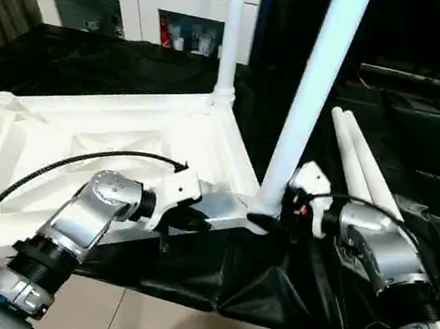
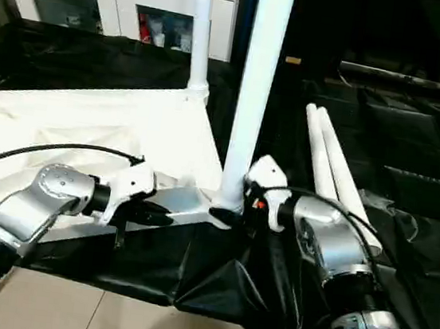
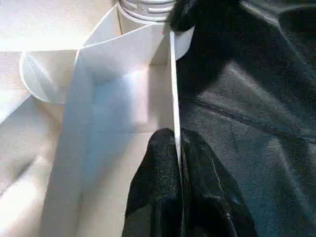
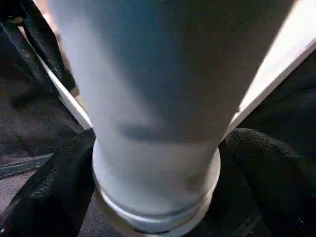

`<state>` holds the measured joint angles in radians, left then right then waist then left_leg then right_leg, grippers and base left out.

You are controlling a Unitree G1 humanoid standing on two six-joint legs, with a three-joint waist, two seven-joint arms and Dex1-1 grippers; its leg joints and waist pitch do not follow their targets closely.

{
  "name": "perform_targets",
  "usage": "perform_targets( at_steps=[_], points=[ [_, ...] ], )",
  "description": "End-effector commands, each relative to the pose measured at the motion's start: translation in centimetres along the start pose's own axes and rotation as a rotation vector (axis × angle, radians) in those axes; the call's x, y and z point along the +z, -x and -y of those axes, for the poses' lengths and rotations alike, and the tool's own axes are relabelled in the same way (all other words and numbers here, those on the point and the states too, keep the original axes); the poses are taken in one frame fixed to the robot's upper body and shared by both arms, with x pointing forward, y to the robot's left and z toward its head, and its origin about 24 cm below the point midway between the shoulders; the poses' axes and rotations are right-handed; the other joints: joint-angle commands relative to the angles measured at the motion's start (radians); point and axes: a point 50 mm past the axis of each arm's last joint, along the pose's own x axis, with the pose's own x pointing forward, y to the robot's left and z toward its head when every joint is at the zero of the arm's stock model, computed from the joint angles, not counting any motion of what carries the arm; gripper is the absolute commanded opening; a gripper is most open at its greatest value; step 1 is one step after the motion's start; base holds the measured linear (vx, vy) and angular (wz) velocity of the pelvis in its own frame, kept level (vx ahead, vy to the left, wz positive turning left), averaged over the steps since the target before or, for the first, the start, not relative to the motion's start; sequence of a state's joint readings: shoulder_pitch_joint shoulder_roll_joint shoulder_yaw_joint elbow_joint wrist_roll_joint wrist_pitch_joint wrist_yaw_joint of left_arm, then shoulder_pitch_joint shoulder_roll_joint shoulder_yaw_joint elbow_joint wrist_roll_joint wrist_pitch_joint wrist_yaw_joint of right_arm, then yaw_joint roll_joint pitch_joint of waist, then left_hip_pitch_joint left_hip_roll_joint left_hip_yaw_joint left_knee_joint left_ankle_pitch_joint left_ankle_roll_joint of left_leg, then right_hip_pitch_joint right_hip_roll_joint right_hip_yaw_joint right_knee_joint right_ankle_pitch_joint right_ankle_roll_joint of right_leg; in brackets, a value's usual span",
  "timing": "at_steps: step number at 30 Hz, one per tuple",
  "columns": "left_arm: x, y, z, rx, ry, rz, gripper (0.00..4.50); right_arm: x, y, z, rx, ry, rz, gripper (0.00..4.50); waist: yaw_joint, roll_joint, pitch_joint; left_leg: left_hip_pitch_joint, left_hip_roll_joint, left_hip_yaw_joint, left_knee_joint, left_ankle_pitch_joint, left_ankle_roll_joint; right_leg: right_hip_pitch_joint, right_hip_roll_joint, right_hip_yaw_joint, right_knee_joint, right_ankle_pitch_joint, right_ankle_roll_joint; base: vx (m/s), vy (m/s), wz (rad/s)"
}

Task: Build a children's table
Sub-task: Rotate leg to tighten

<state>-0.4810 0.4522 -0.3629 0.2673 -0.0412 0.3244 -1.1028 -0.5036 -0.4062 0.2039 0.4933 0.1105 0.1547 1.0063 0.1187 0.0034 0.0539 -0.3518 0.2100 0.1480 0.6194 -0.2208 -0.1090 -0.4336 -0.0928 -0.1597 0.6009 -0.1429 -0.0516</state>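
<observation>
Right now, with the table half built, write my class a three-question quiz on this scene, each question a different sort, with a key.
1. True or false: the left gripper is shut on the rim of the table top.
2. How many legs stand in corner sockets? A) one B) two C) four
3. Fill in: the two loose legs lie on the black ____.

Key
1. True: its fingers pinch the thin rim.
2. B: the far leg and the near leg; the right gripper stands open around the near leg's base.
3. Cloth, to the right of the top.
</observation>
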Motion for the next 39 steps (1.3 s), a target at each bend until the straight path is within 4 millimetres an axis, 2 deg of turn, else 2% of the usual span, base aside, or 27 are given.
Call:
perform_targets(
  at_steps=[1, 2, 6, 7, 10, 12, 16, 18, 21, 22, 27, 28, 30, 31, 33, 34, 35, 36, 37, 38, 39],
  points=[
    [2.4, -0.3, 0.1, -0.042, -0.094, 0.05, 0.0, -0.1, -0.1, 0.1, -0.007, 0.002, -0.006, 4.45, -0.002, -0.003, -0.08, -0.012, 0.016, 0.01, -0.068, -0.064, 0.082, 0.089, -0.058, 0.066, -0.069, -0.287, -0.113, 0.0, 0.0, 0.0],
    [2.4, -0.3, 0.1, -0.042, -0.095, 0.05, 0.0, -0.2, -0.1, 0.1, -0.008, -0.001, -0.003, 4.19, -0.002, -0.004, -0.081, -0.012, 0.015, 0.01, -0.068, -0.063, 0.081, 0.089, -0.058, 0.066, -0.069, -0.29, -0.11, 0.0, 0.0, 0.0],
    [2.4, -0.2, 0.1, -0.038, -0.095, 0.048, 0.0, -0.1, -0.2, 0.2, -0.016, -0.013, 0.012, 4.06, -0.003, -0.002, -0.08, -0.012, 0.014, 0.01, -0.069, -0.069, 0.079, 0.089, -0.058, 0.064, -0.072, -0.313, -0.101, 0.0, 0.0, 0.0],
    [2.4, -0.2, 0.1, -0.039, -0.094, 0.047, 0.0, -0.1, -0.2, 0.2, -0.012, -0.014, 0.018, 3.83, -0.004, -0.003, -0.08, -0.013, 0.015, 0.009, -0.069, -0.065, 0.079, 0.089, -0.057, 0.065, -0.071, -0.307, -0.101, 0.0, 0.0, 0.0],
    [2.3, -0.2, 0.1, -0.042, -0.092, 0.044, 0.0, -0.1, -0.1, 0.1, 0.0, -0.014, 0.029, 3.69, -0.004, -0.003, -0.081, -0.012, 0.016, 0.009, -0.068, -0.061, 0.083, 0.088, -0.057, 0.065, -0.068, -0.292, -0.107, 0.0, 0.0, 0.0],
    [2.3, -0.1, 0.1, -0.043, -0.091, 0.042, 0.0, -0.1, -0.1, 0.1, 0.003, -0.014, 0.031, 3.34, -0.004, -0.003, -0.081, -0.012, 0.015, 0.009, -0.068, -0.058, 0.084, 0.088, -0.056, 0.066, -0.068, -0.289, -0.11, 0.0, 0.0, 0.0],
    [2.1, -0.1, 0.1, -0.044, -0.089, 0.038, 0.0, -0.3, -0.1, 0.0, 0.008, -0.015, 0.033, 3.23, -0.004, -0.002, -0.081, -0.013, 0.015, 0.01, -0.068, -0.062, 0.083, 0.089, -0.057, 0.065, -0.069, -0.296, -0.107, 0.0, 0.0, 0.0],
    [2.1, -0.2, 0.1, -0.044, -0.088, 0.037, 0.0, -0.4, -0.1, -0.2, 0.014, -0.022, 0.035, 2.97, -0.005, -0.003, -0.081, -0.012, 0.015, 0.01, -0.068, -0.06, 0.083, 0.088, -0.056, 0.065, -0.069, -0.293, -0.108, 0.0, 0.0, 0.0],
    [2.1, -0.2, 0.1, -0.044, -0.086, 0.037, 0.0, -0.5, -0.2, -0.3, 0.013, -0.027, 0.036, 2.84, -0.004, 0.0, -0.081, -0.012, 0.016, 0.009, -0.068, -0.059, 0.083, 0.088, -0.056, 0.065, -0.067, -0.288, -0.111, 0.0, 0.0, 0.0],
    [2.1, -0.2, 0.1, -0.044, -0.083, 0.037, 0.0, -0.6, -0.3, -0.3, 0.008, -0.038, 0.043, 2.81, -0.005, -0.003, -0.081, -0.012, 0.016, 0.009, -0.068, -0.058, 0.083, 0.089, -0.056, 0.066, -0.067, -0.283, -0.113, 0.0, 0.0, 0.0],
    [1.9, -0.4, 0.0, -0.023, -0.06, 0.044, 0.0, -0.8, -0.8, 0.1, -0.094, -0.115, 0.09, 2.78, -0.009, -0.002, -0.08, -0.012, 0.014, 0.009, -0.069, -0.067, 0.073, 0.088, -0.057, 0.065, -0.07, -0.305, -0.107, 0.0, 0.0, 0.0],
    [2.0, -0.7, -0.4, 0.012, -0.039, 0.052, 0.0, -1.2, -1.2, 0.3, -0.162, -0.172, 0.11, 2.77, -0.011, -0.002, -0.079, -0.013, 0.013, 0.01, -0.069, -0.072, 0.07, 0.09, -0.056, 0.063, -0.074, -0.323, -0.098, 0.0, 0.0, 0.0],
    [2.2, -1.8, -1.4, 0.121, 0.026, 0.069, 0.0, -2.1, -2.7, 0.1, -0.3, -0.298, 0.124, 2.77, -0.015, -0.002, -0.075, -0.008, 0.01, 0.012, -0.071, -0.083, 0.06, 0.082, -0.054, 0.063, -0.084, -0.362, -0.086, 0.0, 0.0, 0.0],
    [2.3, -2.2, -1.7, 0.153, 0.046, 0.072, 0.0, -2.3, -3.2, 0.0, -0.341, -0.334, 0.122, 2.77, -0.014, -0.002, -0.078, -0.005, 0.009, 0.01, -0.071, -0.088, 0.046, 0.084, -0.056, 0.06, -0.086, -0.384, -0.076, 0.0, 0.0, 0.0],
    [2.5, -2.9, -2.2, 0.213, 0.081, 0.074, 0.0, -2.7, -4.1, -0.1, -0.439, -0.4, 0.107, 2.77, -0.015, -0.003, -0.077, -0.004, 0.008, 0.011, -0.072, -0.099, 0.042, 0.083, -0.056, 0.059, -0.091, -0.407, -0.061, 0.0, 0.0, 0.0],
    [2.9, -3.9, -2.9, 0.295, 0.141, 0.076, 0.0, -3.0, -5.3, -0.3, -0.557, -0.477, 0.084, 2.77, -0.017, 0.001, -0.076, -0.002, 0.008, 0.01, -0.073, -0.105, 0.036, 0.081, -0.057, 0.059, -0.092, -0.417, -0.055, 0.0, 0.0, 0.0],
    [3.1, -4.3, -3.2, 0.329, 0.172, 0.076, 0.0, -3.1, -5.7, -0.5, -0.598, -0.505, 0.075, 2.77, -0.024, 0.0, -0.072, 0.002, 0.002, 0.012, -0.071, -0.127, 0.023, 0.077, -0.055, 0.052, -0.103, -0.464, -0.039, 0.0, 0.0, 0.0],
    [3.1, -4.3, -3.2, 0.329, 0.172, 0.076, 0.0, -3.1, -5.7, -0.5, -0.598, -0.505, 0.075, 2.77, -0.026, -0.001, -0.071, 0.004, -0.001, 0.012, -0.07, -0.143, 0.024, 0.079, -0.055, 0.048, -0.111, -0.496, -0.026, 0.0, 0.0, 0.0],
    [3.2, -4.8, -3.6, 0.388, 0.218, 0.063, 0.0, -2.8, -6.3, -0.5, -0.652, -0.531, 0.075, 2.77, -0.025, 0.003, -0.071, 0.011, 0.0, 0.012, -0.07, -0.166, 0.028, 0.076, -0.059, 0.044, -0.12, -0.528, -0.011, 0.0, 0.0, 0.0],
    [3.3, -5.4, -4.0, 0.436, 0.256, 0.045, 0.0, -2.4, -7.1, -0.6, -0.706, -0.558, 0.08, 2.77, -0.034, 0.007, -0.062, 0.021, -0.002, 0.013, -0.068, -0.216, 0.034, 0.068, -0.055, 0.031, -0.139, -0.583, 0.01, 0.0, 0.0, 0.0],
    [3.3, -5.4, -4.0, 0.437, 0.257, 0.045, 0.0, -2.4, -7.1, -0.6, -0.707, -0.559, 0.08, 2.77, -0.038, 0.008, -0.061, 0.027, -0.004, 0.012, -0.065, -0.243, 0.032, 0.066, -0.055, 0.023, -0.146, -0.605, 0.022, 0.0, 0.0, 0.0]
  ],
)
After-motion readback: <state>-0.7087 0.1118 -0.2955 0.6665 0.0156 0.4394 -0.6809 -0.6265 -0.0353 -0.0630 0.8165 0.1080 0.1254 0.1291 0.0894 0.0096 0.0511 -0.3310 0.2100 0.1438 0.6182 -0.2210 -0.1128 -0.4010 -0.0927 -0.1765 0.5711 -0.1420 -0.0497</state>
